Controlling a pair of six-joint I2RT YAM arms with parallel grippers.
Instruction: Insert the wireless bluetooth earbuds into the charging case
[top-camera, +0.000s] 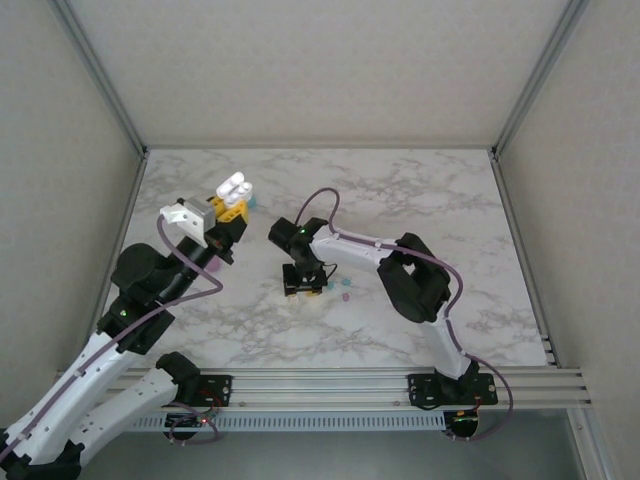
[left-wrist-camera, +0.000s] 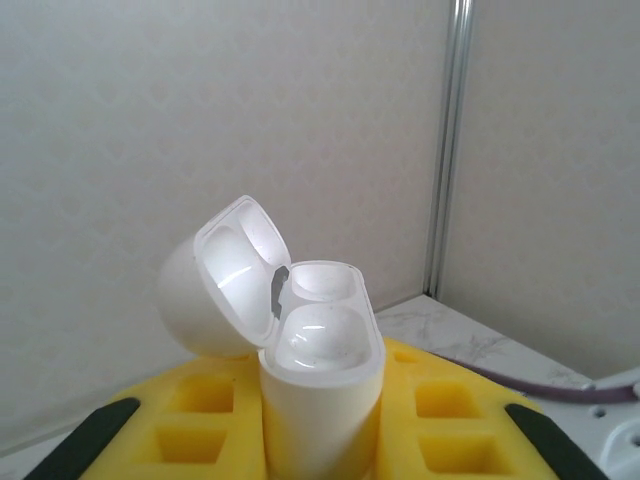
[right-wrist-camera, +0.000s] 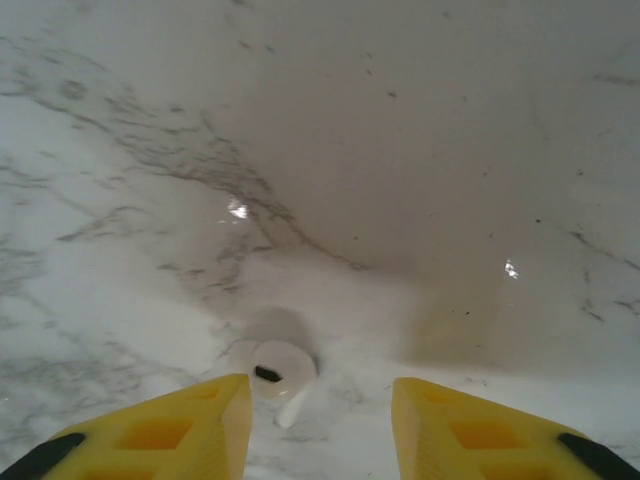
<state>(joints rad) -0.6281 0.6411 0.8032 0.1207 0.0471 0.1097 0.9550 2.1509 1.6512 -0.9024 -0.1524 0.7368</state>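
Your left gripper (top-camera: 230, 209) pinches open-lidded charging case (left-wrist-camera: 322, 360) — your right gripper (right-wrist-camera: 320, 425) spread, whitish earbud (right-wrist-camera: 273, 371) on counter (right-wrist-camera: 420, 150) beside one finger.

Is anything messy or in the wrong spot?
Yes. A white earbud lies loose on the table by the right gripper, while the case in the left gripper is open, both wells empty.

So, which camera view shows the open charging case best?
The left wrist view: the charging case stands close and central, with its lid open and both wells empty. In the top external view it is just a small white shape.
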